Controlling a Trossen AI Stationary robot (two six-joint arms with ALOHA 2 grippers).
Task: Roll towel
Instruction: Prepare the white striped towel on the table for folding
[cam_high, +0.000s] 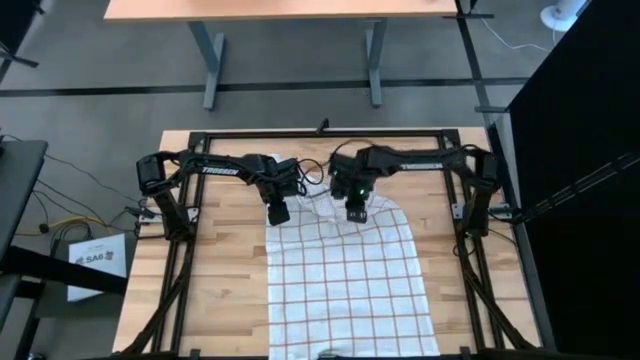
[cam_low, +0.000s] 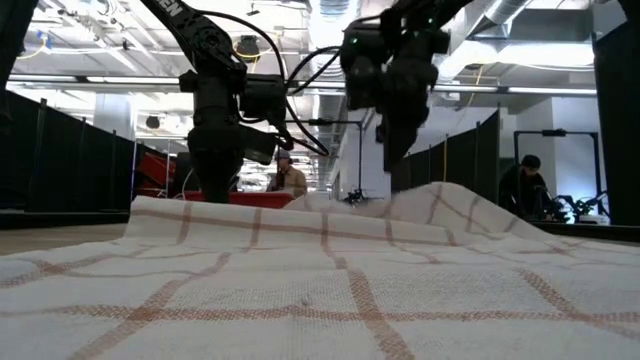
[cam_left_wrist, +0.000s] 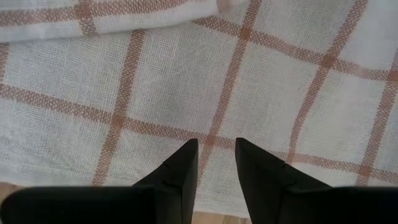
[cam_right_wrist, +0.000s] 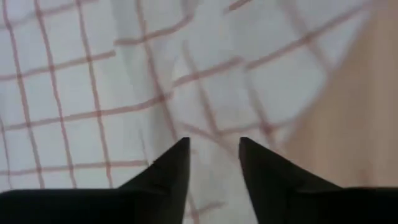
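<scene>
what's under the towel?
The towel lies on the wooden table, bare on both sides. Whatever is beneath the humped far edge is covered. The left gripper and right gripper, both open, are above the towel.

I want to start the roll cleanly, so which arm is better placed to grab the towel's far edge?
Probably the left: its tool sits near the towel's flat left edge, open. The right tool hangs over bunched cloth.
</scene>
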